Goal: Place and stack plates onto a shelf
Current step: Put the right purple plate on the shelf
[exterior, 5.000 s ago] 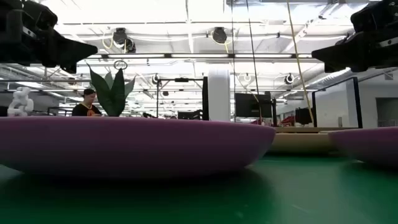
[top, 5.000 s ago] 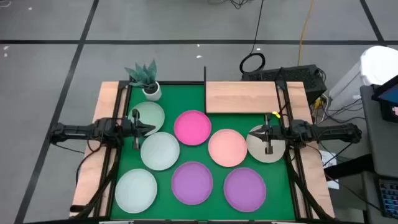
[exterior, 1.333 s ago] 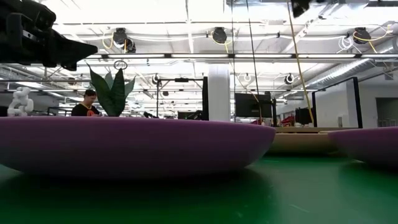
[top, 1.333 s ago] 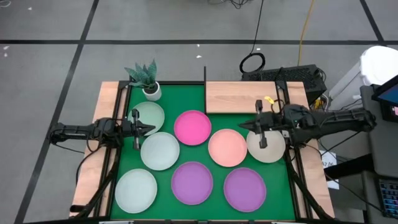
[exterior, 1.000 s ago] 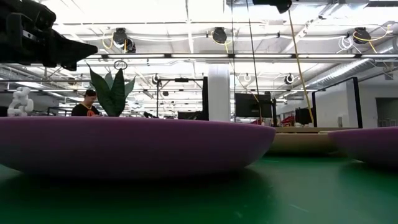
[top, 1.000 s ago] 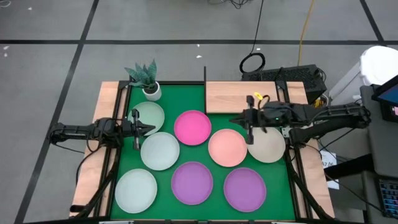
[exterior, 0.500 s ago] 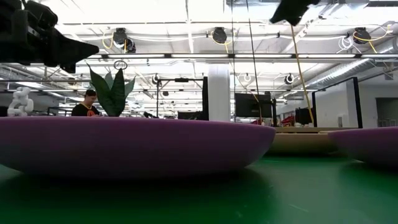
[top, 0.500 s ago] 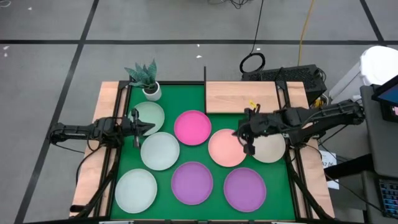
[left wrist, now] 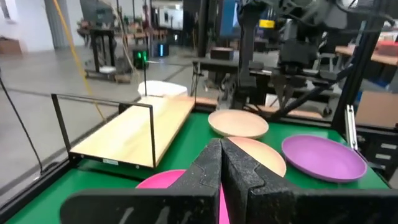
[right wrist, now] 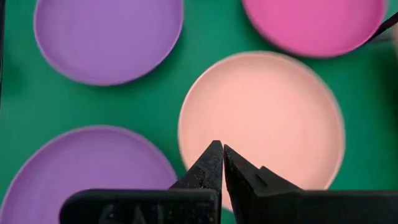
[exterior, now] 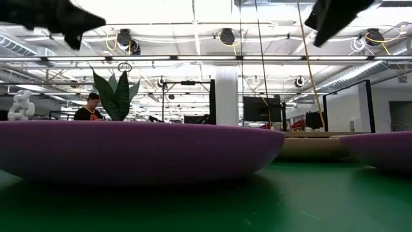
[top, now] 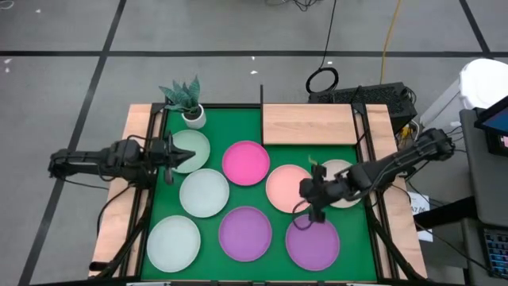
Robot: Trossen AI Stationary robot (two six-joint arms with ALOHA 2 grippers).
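Observation:
Eight round plates lie flat on the green mat: three mint [top: 204,192], one pink [top: 245,163], one salmon [top: 286,187], one beige [top: 343,184] and two purple [top: 245,233] [top: 313,245]. At the mat's far right sits the wooden shelf [top: 308,124] with nothing on it. My right gripper [top: 306,213] is shut and tipped downward, hanging in the air over the near edge of the salmon plate [right wrist: 261,124]. My left gripper [top: 184,156] is shut and level, high above the far mint plate [top: 194,145].
A small potted plant [top: 189,103] stands at the mat's far left corner. A thin dark frame [left wrist: 102,102] rises around the shelf [left wrist: 137,130]. Wooden strips [top: 119,206] border the mat left and right. Cables and equipment lie beyond the table's right side.
My right gripper has swung from beside the beige plate toward the table's near edge and left, tipping its fingers downward, and now hangs over the salmon plate's near edge. My left gripper has risen above the far mint plate. No plate has moved.

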